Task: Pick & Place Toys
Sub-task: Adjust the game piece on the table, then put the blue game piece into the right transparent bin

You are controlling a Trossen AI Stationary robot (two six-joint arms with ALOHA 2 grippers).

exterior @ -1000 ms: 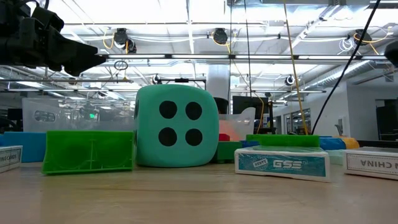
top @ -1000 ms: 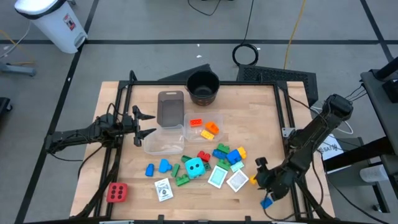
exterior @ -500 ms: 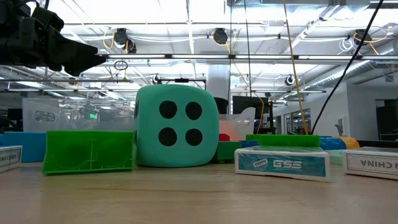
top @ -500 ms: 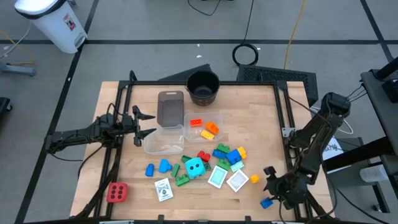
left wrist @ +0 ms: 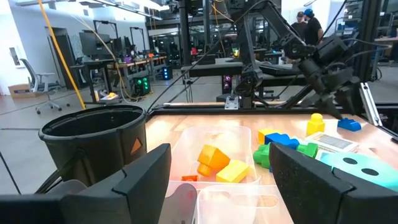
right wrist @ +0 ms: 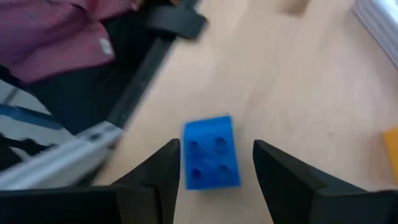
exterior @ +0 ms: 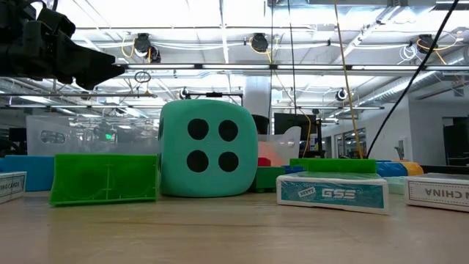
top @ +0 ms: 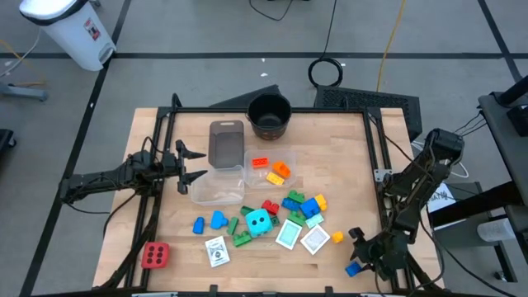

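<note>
A small blue block (right wrist: 210,152) lies flat on the wood near the table's near right corner (top: 354,269). My right gripper (right wrist: 216,148) slants down over it, open, one finger on each side of the block and clear of it (top: 360,252). My left gripper (top: 188,165) waits open at the table's left side, level, facing the tubs (left wrist: 217,180). The other toys lie at the middle near edge: a cyan dotted cube (top: 260,221), coloured blocks (top: 301,204), cards (top: 289,234) and a red dotted cube (top: 155,255).
A clear tub (top: 269,169) holds orange and yellow blocks; a second clear tub (top: 219,186) and a grey one (top: 226,143) sit beside it. A black pot (top: 269,115) stands at the far edge. A dark frame rail (right wrist: 134,81) runs close beside the blue block.
My right gripper has gone toward the table's near edge and down, tipping its fingers further downward, and now stands over the blue block. The block has stayed where it was.
</note>
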